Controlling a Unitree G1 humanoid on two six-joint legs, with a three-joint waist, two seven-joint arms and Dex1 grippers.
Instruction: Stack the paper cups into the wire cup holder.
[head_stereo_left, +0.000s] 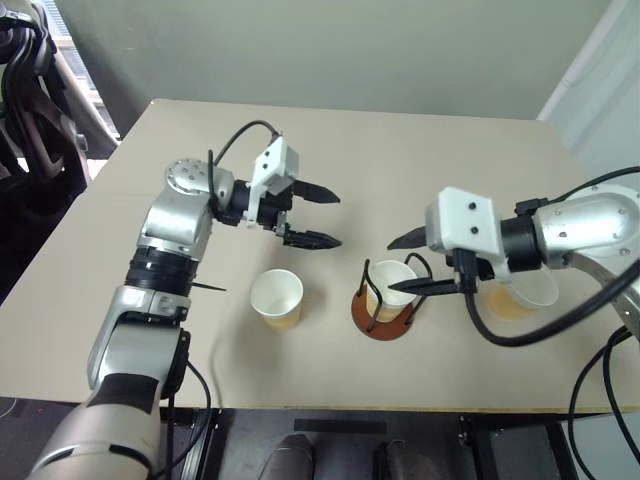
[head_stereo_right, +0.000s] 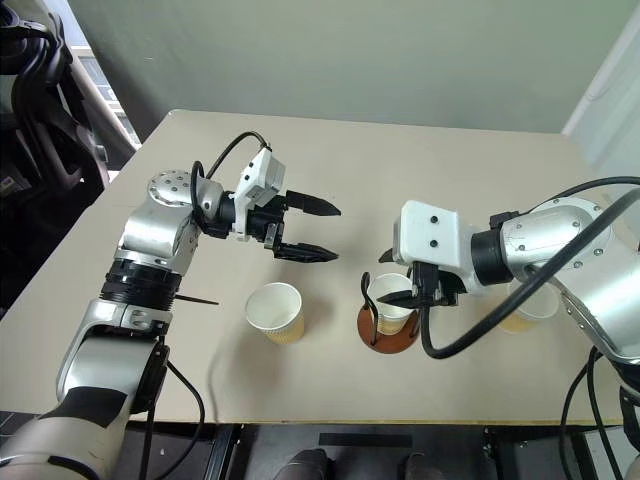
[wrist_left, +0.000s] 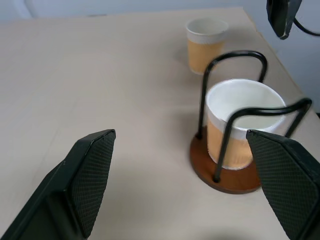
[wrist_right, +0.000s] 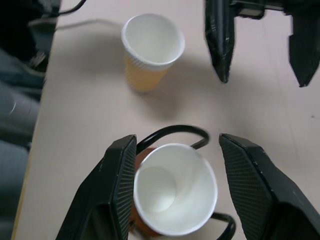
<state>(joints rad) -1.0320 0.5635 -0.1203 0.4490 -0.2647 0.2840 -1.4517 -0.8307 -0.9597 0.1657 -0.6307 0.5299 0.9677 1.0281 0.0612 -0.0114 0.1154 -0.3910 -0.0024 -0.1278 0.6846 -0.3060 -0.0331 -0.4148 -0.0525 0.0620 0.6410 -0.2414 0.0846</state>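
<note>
1. Beige tabletop (head_stereo_left: 420, 150) carries our holder (head_stereo_left: 385, 318) near the front edge, one cup (head_stereo_left: 392, 280) upright inside.
2. Our right gripper (wrist_right: 172, 192) straddles that cup, fingers parted, seemingly not touching.
3. Second cup (head_stereo_left: 277, 298) stands left; left gripper (head_stereo_left: 315, 215), empty and spread wide, hovers farther back.
4. Third cup (head_stereo_left: 525, 295) sits half-hidden behind the right arm.

cup (wrist_left: 235, 120) upright in wire holder (wrist_left: 227, 172), another cup (wrist_left: 205, 42) beyond.
</note>
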